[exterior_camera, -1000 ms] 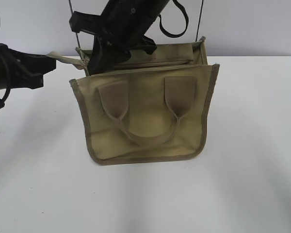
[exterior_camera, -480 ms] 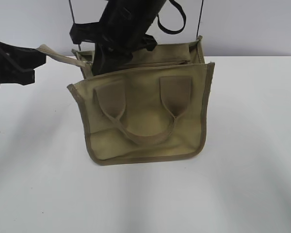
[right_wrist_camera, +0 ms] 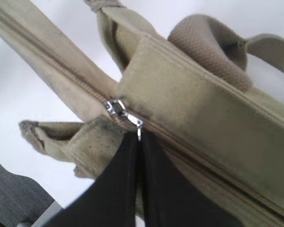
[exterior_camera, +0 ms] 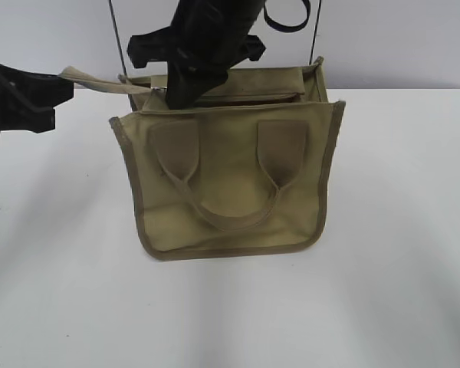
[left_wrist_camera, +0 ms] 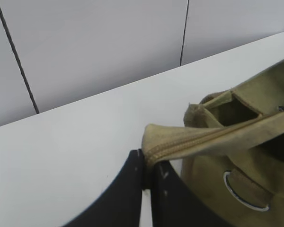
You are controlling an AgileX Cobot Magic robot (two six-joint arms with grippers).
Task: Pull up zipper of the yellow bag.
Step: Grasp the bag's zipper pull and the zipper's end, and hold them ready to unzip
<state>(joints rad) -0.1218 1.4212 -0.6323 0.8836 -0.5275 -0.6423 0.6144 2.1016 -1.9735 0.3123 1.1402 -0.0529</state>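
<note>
The yellow bag (exterior_camera: 230,184) stands upright on the white table, its front handle hanging down. My left gripper (exterior_camera: 61,83) is shut on the loose end of the zipper tape (left_wrist_camera: 154,142), held taut out to the bag's left. My right gripper (exterior_camera: 180,98) comes down from above onto the left part of the bag's top. In the right wrist view it (right_wrist_camera: 140,137) is shut on the pull tab of the silvery slider (right_wrist_camera: 117,109). The zipper (right_wrist_camera: 61,71) runs away from the slider toward the upper left along the tape and reads as shut there.
The white table (exterior_camera: 399,268) lies bare in front of and beside the bag. A grey panelled wall (exterior_camera: 399,38) stands close behind. A metal ring (left_wrist_camera: 241,194) hangs on the bag's end. The rear handle (right_wrist_camera: 213,42) lies behind the bag.
My left gripper has drawn the tape end to the left and a little upward. My right gripper has shifted slightly to the right along the bag's top. The bag rocked and settled.
</note>
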